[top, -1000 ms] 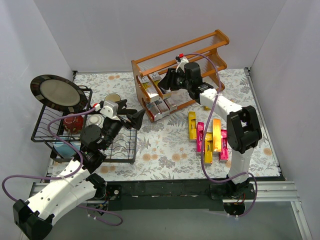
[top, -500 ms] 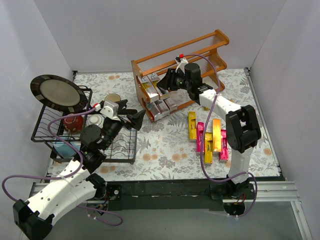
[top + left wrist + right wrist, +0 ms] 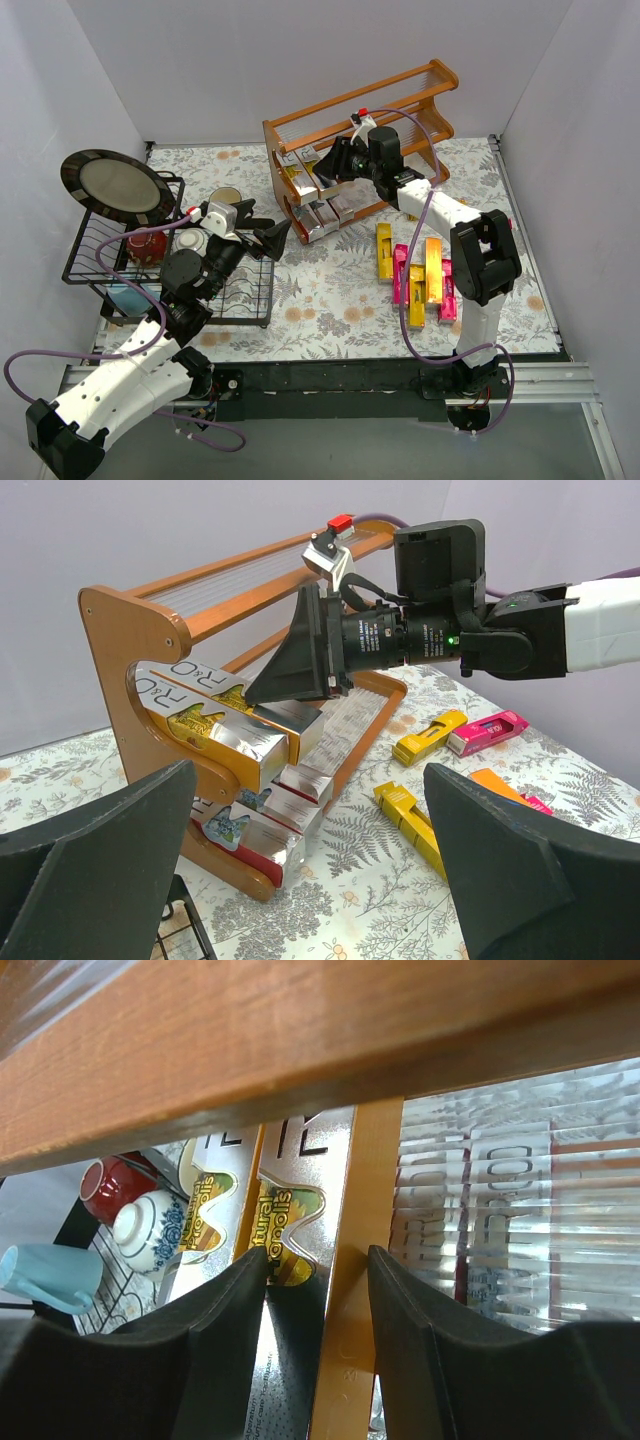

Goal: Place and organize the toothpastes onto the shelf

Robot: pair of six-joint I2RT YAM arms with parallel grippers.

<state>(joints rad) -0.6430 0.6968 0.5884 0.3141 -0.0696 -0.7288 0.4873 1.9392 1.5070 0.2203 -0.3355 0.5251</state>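
Right gripper (image 3: 318,1270) is edging toward 9 o'clock into shelf (image 3: 400,85), straddling silver carton (image 3: 300,1300), grip impossible to tell; loose cartons (image 3: 425,280) lying at its 5 o'clock, lengthwise 12-to-6; left gripper (image 3: 310,820) spread, farther.

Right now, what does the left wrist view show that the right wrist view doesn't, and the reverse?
Left wrist only: loose toothpastes, yellow and magenta, on the table, and the shelf end panel. Right wrist only: a red cup, a patterned bowl and a blue mug beyond the shelf. Both: the shelf's wood, silver cartons on it, and the right gripper.
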